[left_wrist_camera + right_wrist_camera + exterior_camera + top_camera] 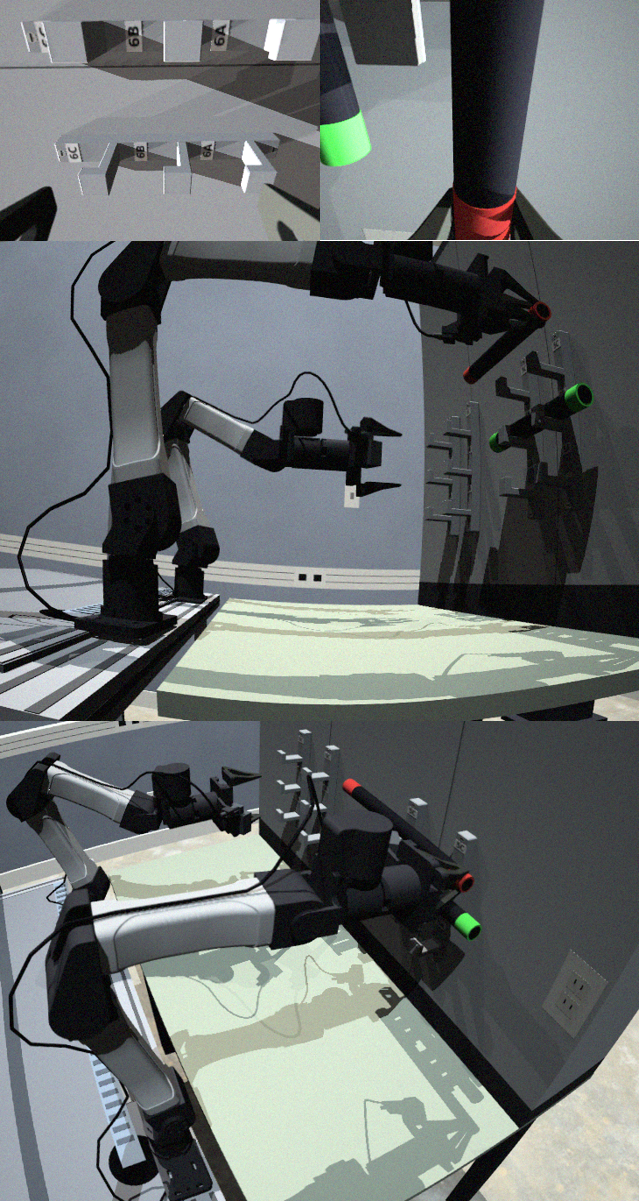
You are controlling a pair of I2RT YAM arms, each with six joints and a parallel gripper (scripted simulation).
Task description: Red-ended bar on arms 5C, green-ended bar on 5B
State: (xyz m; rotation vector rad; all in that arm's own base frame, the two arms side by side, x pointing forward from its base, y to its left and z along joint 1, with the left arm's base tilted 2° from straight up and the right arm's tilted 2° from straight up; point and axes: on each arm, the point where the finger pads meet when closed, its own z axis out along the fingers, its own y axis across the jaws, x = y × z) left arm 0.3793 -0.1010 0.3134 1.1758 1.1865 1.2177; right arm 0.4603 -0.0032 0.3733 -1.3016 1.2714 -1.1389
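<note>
My right gripper (459, 878) (532, 312) (482, 196) is shut on the near red end of the red-ended bar (392, 816) (500, 351) (491, 109). It holds the bar in the air, higher than the top rack arms (547, 368), beneath the 5C labels (460, 844) (556, 340). The green-ended bar (466, 926) (559, 406) (344, 142) lies across the pair of arms below those; its 5B labels are hidden. My left gripper (257, 796) (400, 460) (157, 195) is open and empty, away from both bars.
A second rack (291, 788) (459, 471) (177, 180), with labels 6A, 6B and 6C, stands on the wall in front of my left gripper. A lower arm (516, 486) juts out below the green-ended bar. The pale table (309, 1108) (309, 659) is far below.
</note>
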